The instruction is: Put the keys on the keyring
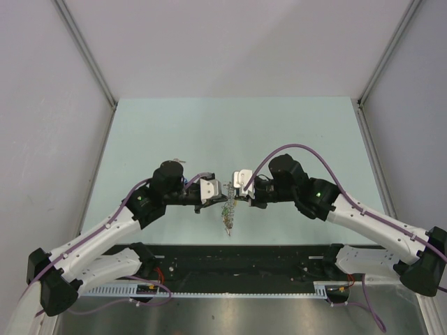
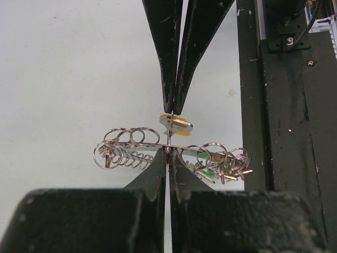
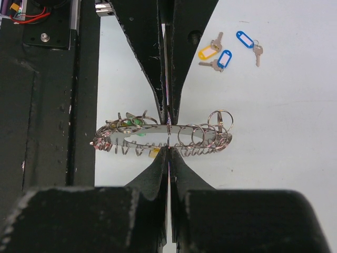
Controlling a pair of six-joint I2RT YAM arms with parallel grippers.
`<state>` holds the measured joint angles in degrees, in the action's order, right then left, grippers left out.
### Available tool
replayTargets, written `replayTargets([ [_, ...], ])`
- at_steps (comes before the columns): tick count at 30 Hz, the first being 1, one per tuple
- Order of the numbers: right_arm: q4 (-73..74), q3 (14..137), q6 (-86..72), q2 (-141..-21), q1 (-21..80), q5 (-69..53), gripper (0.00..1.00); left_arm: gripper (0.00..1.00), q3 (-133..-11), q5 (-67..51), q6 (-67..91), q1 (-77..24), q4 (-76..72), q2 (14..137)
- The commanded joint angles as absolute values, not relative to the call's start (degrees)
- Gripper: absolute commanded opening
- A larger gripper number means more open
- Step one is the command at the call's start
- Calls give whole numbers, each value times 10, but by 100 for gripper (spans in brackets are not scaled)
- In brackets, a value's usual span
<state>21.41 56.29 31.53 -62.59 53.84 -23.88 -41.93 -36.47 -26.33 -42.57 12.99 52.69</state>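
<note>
Metal wire was all you had hold of: left fingers (image 2: 157,167) and right fingers (image 3: 157,164) were both clenched on opposite sides of the keyring (image 1: 228,204), hung above the surface (image 1: 209,125) near the middle of its near edge. Loose keys (image 3: 225,51) lay well apart. Freeing either side to fetch one could have let the laden ring swing, twist and slip out.

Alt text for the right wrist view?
A keyring crowded with small silver rings and coils is held edge-on, pinched between two shut pincers: the right pincer at the bottom, the left pincer at the top. Three loose keys, tagged yellow, blue and blue, lie on the table at upper right.
</note>
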Motion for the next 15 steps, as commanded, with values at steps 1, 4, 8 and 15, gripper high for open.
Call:
replayTargets([
  [1,208,587,310,-613,541,-234,0,0,-421,-388,-281,-424,108,514],
  [4,206,587,309,-617,541,-235,0,0,-422,-393,-282,-424,111,514],
  [8,201,587,308,-620,541,-242,0,0,-422,-395,-283,-424,111,512],
  [15,194,587,307,-626,541,-243,0,1,-422,-401,-283,-424,111,513],
])
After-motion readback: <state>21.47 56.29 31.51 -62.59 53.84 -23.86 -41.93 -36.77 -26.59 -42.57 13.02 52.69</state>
